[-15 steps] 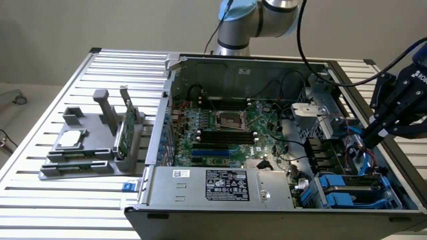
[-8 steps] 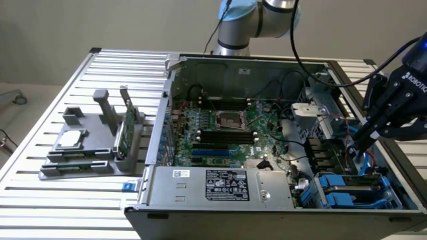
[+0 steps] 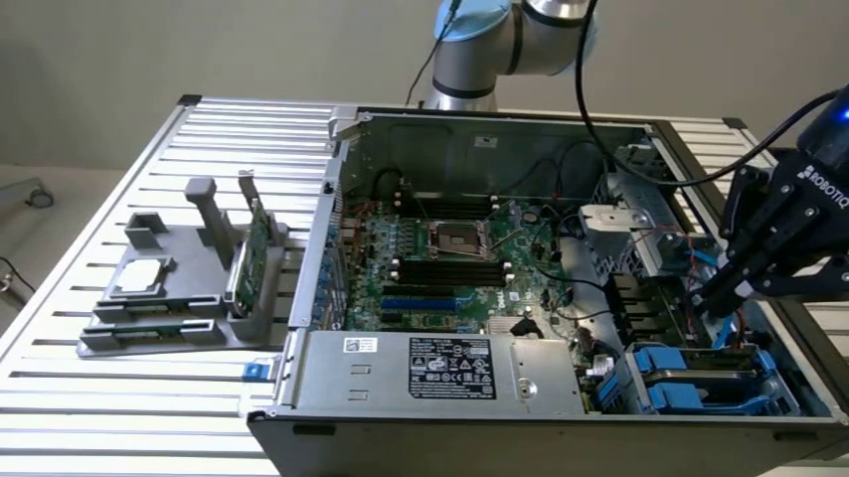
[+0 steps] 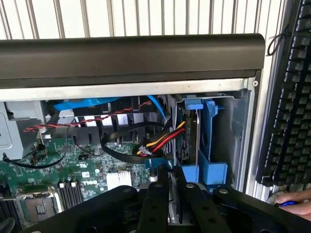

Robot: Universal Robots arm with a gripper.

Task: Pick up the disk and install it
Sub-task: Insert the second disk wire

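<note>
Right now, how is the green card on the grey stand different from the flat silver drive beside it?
The green card stands up on its edge, while the silver drive lies flat. The card is green; the drive is shiny grey. The card sits closer to the computer case; the drive is farther toward the exterior view's left. Both rest in the same grey holder on the slatted table, outside the case.
</note>
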